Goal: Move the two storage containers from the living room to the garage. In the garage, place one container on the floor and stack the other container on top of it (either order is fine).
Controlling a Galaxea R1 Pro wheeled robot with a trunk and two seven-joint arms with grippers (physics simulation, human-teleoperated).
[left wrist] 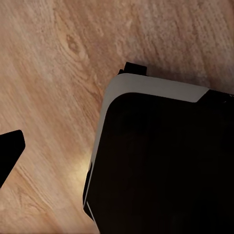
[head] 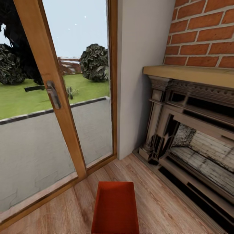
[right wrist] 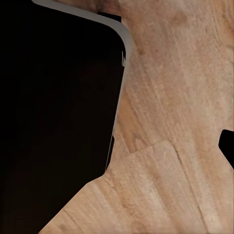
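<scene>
The head view gives the living room: a glass door with wooden frame (head: 48,87), a brick fireplace (head: 191,123), and one red-orange storage container (head: 115,208) on the pale plank floor (head: 162,208) between them. Both wrist views give the planks and the dark robot base (left wrist: 161,165). The state of the grippers I cannot tell.

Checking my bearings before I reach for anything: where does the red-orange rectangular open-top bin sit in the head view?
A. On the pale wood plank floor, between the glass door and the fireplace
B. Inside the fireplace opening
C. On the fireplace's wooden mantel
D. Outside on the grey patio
A: the red-orange rectangular open-top bin rests on the pale wood plank floor, with the wood-framed glass door to one side and the dark carved fireplace to the other.
</scene>
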